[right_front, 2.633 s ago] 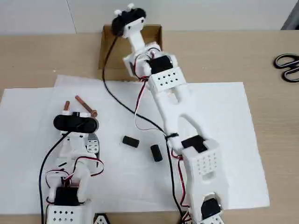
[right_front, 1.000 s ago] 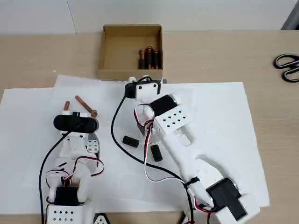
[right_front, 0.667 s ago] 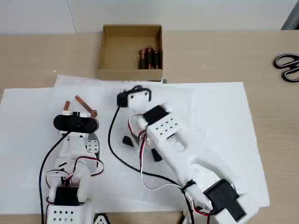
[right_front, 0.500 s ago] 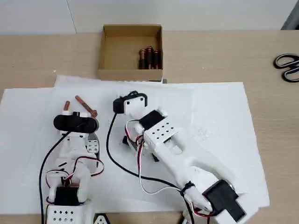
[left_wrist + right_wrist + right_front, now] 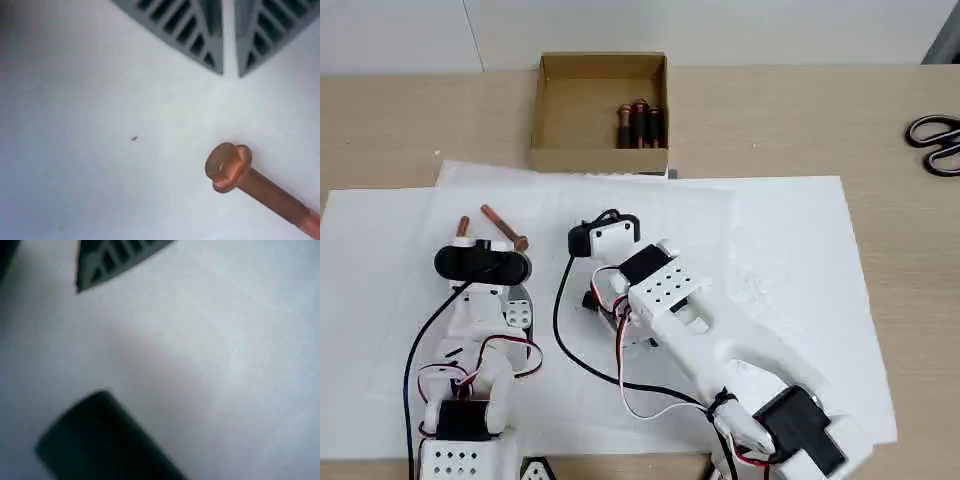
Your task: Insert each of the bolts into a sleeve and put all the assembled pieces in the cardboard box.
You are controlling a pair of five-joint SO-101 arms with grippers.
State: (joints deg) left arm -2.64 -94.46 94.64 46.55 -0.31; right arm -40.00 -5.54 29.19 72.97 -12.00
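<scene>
Partly done, I judge. The box [image 5: 580, 110] at the back of the bench [image 5: 800, 110] holds assembled pieces [image 5: 640, 125] (three, as best I can count). Two bolts [image 5: 505, 228] lie bare on the paper [image 5: 800, 240], so those are left to sleeve and box. My left fingers [image 5: 200, 35] hang nearly closed, holding nothing, near one bolt's head. A sleeve [image 5: 100, 440] lies close under my right fingers [image 5: 115, 260]; whether those are wide or narrow I cannot tell.
</scene>
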